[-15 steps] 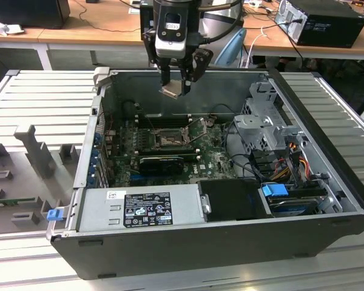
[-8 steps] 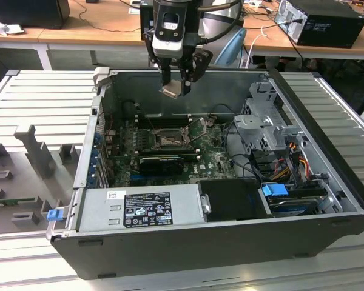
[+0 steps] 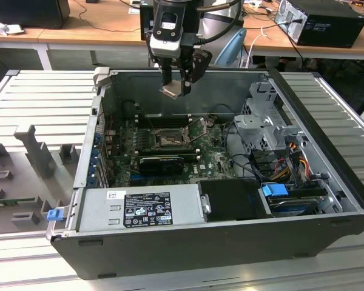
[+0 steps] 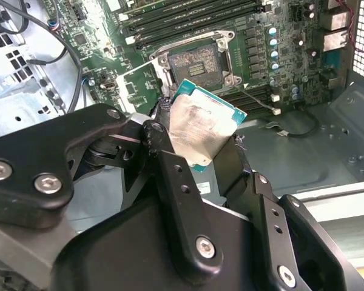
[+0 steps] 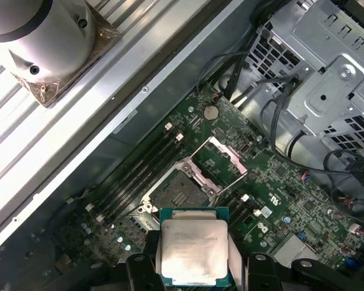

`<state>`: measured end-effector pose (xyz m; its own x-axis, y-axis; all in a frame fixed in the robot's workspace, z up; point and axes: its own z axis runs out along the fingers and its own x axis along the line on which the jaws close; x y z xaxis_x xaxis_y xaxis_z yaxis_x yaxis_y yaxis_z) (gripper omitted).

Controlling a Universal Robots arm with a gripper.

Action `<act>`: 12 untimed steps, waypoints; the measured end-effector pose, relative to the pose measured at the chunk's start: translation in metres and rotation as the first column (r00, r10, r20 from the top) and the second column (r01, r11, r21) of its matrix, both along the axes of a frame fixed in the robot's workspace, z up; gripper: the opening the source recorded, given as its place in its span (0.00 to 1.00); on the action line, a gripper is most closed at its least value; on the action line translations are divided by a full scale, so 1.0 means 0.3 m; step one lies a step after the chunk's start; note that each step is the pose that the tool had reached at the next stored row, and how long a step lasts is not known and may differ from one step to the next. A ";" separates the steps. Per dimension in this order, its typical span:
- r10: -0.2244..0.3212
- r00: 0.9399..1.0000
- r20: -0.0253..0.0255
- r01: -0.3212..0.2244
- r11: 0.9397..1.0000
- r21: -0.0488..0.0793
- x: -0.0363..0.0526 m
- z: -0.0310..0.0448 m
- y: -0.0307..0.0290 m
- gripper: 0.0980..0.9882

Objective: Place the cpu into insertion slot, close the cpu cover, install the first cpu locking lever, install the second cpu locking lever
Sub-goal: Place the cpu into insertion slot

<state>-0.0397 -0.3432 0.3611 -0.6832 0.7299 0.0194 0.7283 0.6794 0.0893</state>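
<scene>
Black tool is hanging over the open computer case, its fingers clamped on the cpu. The chip is sitting in the air above the bare insertion slot, and the cpu cover is standing open. So, I think, the picking up is finished, the placing not yet. The chip is showing a pale scuffed metal face with a green rim.

Ribbed grey table, open computer case lying on it, grey fixture blocks beside
</scene>
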 end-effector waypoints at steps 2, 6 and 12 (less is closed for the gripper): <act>-0.016 1.000 0.000 0.016 1.000 0.000 0.000 0.000 0.000 0.48; -0.038 0.999 0.000 0.038 0.999 0.000 0.000 0.000 0.000 0.48; -0.077 0.997 0.000 0.077 0.997 0.000 0.000 0.000 0.000 0.48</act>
